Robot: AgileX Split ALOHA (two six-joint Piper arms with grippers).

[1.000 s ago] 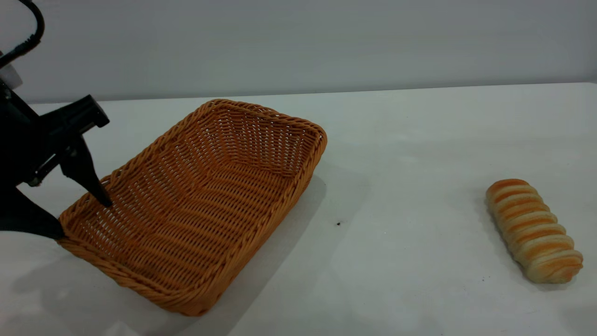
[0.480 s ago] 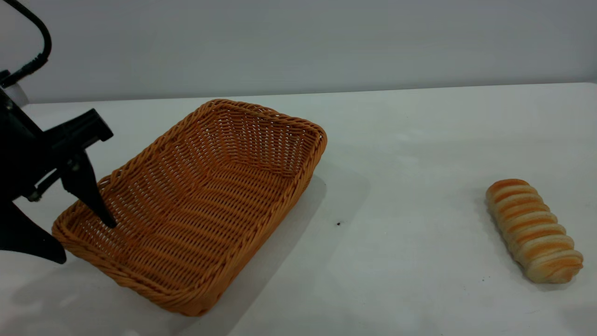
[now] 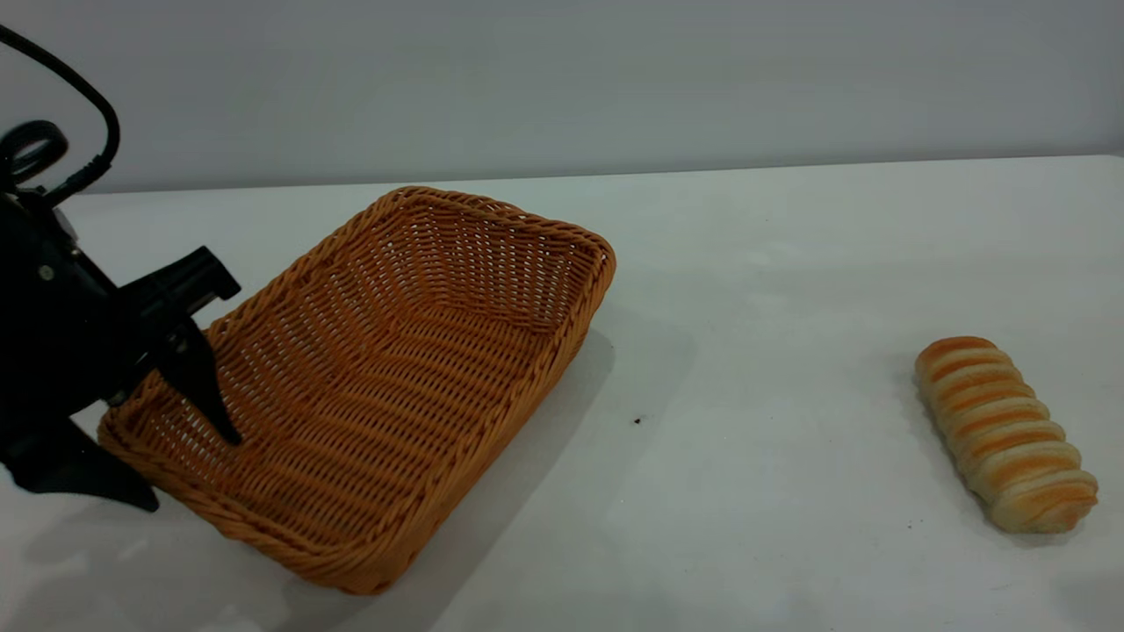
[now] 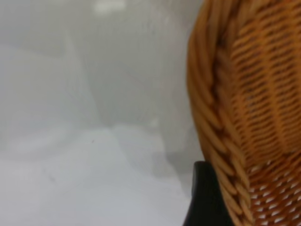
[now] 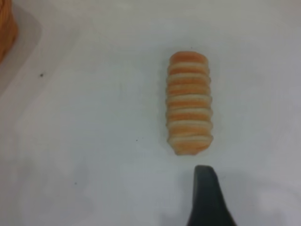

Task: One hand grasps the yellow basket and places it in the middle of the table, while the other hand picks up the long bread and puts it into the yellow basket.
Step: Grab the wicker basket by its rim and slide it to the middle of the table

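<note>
One basket (image 3: 395, 386) and one bread (image 3: 1005, 434) lay well apart on the tabletop (image 3: 790, 263). The left hand (image 3: 189, 470) straddled the basket's rim, fingers spread; the right hand was open.

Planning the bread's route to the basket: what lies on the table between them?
Only bare table, apart from one tiny dark speck near the yellow basket; the exterior view shows the whole stretch to the long bread.

Lab-like test bench, bare white table (image 3: 790, 246), plain grey wall (image 3: 562, 79)
</note>
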